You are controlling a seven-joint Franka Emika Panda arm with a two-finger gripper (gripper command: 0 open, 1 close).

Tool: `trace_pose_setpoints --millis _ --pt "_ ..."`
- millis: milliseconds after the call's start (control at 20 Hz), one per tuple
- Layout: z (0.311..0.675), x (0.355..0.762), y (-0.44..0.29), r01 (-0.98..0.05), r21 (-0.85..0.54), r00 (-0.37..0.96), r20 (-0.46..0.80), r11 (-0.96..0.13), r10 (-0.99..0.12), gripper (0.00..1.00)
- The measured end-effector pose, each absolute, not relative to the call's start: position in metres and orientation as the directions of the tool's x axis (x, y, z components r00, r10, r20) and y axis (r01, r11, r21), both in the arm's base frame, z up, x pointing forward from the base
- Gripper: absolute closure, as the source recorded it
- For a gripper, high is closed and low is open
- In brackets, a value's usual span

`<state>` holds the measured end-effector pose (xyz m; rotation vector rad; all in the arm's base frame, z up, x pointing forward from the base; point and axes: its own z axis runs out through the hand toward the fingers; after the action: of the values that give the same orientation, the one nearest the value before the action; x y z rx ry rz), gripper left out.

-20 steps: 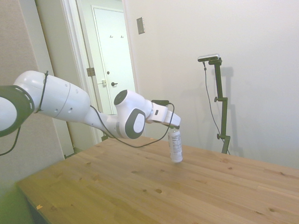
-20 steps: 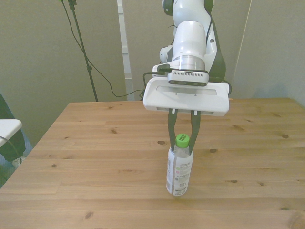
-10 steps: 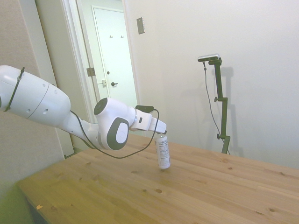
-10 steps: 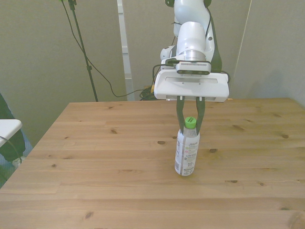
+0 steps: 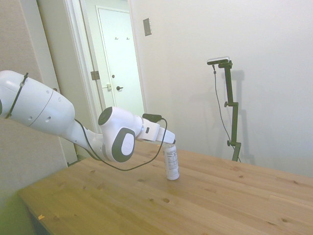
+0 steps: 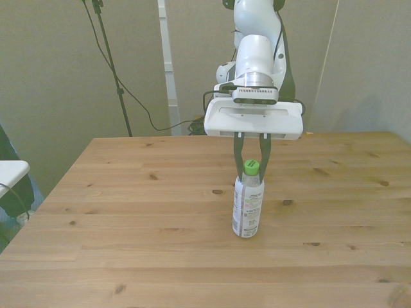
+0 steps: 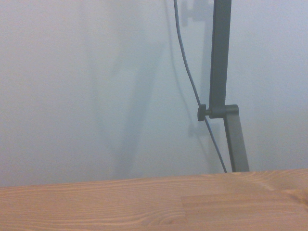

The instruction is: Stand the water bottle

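The water bottle [image 6: 247,208], whitish with a printed white label and a green cap [image 6: 252,167], stands nearly upright near the middle of the wooden table [image 6: 128,224]. Its base appears to rest on the wood. My gripper [image 6: 252,174] reaches in at a slant and is shut on the bottle's neck, one dark finger on each side of the cap. In the side view the bottle [image 5: 171,164] hangs just under the gripper [image 5: 169,144]. The wrist view shows only wall and a strip of table; the bottle is out of it.
The tabletop [image 5: 220,205] spreads wide around the bottle on all sides. A door [image 5: 117,63] and a wall stand behind the table in the side view. A white object [image 6: 9,172] pokes in at the front view's left edge, off the table.
The gripper carried the bottle back from the table's near edge, then slightly toward the front view's left. The bottle stayed nearly upright.
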<state>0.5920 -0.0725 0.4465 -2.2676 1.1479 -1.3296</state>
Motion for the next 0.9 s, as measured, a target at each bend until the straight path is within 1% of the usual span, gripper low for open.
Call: trace_pose_setpoints --millis 400,450,900 --pt "0.444 0.594 -0.078 -0.513 -0.591 0.241 0.597 -0.623 -0.765 1.00" --pt "0.443 0.595 -0.079 -0.516 -0.591 0.239 0.597 -0.621 -0.766 0.00" --pt "0.444 0.603 -0.085 -0.530 -0.586 0.227 0.598 -0.612 -0.769 0.00"
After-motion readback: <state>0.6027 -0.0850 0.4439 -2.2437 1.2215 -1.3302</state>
